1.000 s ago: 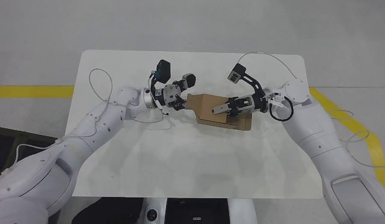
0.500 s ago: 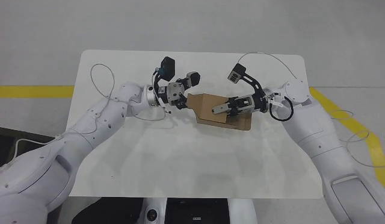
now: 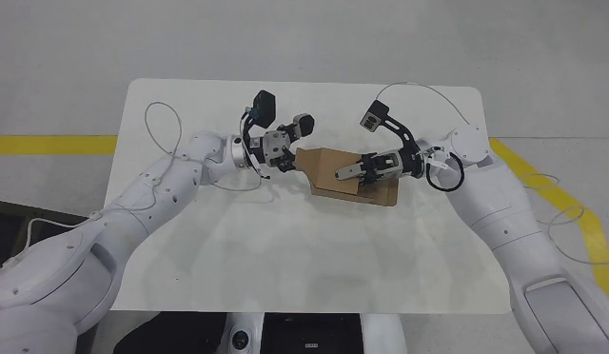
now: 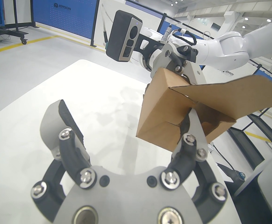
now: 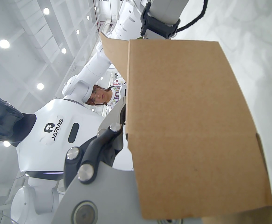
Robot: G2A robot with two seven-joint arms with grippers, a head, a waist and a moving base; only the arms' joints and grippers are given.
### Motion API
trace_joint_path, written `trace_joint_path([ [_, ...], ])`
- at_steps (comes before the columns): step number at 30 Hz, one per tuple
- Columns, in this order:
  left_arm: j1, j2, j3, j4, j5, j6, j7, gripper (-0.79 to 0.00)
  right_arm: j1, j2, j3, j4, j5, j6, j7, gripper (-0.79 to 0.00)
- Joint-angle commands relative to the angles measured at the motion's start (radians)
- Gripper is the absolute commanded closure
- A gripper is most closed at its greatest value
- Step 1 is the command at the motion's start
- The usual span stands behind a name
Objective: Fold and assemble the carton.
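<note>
Now my right hand (image 3: 344, 174) is closed on one wall of the brown carton (image 3: 322, 168), with one finger lying on its top side. The carton is between my two hands, over the middle of the white table (image 3: 314, 259), and one long flap at its end stands open. My left hand (image 4: 126, 115) is spread wide at this open end; one finger (image 4: 193, 127) touches the carton's edge and the other is free.
</note>
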Motion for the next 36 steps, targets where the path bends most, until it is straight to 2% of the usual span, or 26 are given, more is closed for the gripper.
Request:
trace_joint_path([
  [1,0.003,0.005,0.005,0.001,-0.003,0.0,0.012,-0.785,0.0,0.0,0.0,0.0,0.0,0.0,0.0,0.0],
  [6,-0.001,0.012,0.008,0.017,-0.023,0.0,0.031,-0.785,0.0,0.0,0.0,0.0,0.0,0.0,0.0,0.0],
  [15,-0.017,0.004,0.025,0.004,-0.058,0.0,0.025,-0.785,0.0,0.0,0.0,0.0,0.0,0.0,0.0,0.0],
  [23,-0.024,0.008,0.04,0.01,-0.066,0.0,0.041,-0.785,0.0,0.0,0.0,0.0,0.0,0.0,0.0,0.0],
  [36,-0.048,-0.033,0.075,0.036,-0.108,0.0,0.0,-0.785,0.0,0.0,0.0,0.0,0.0,0.0,0.0,0.0],
])
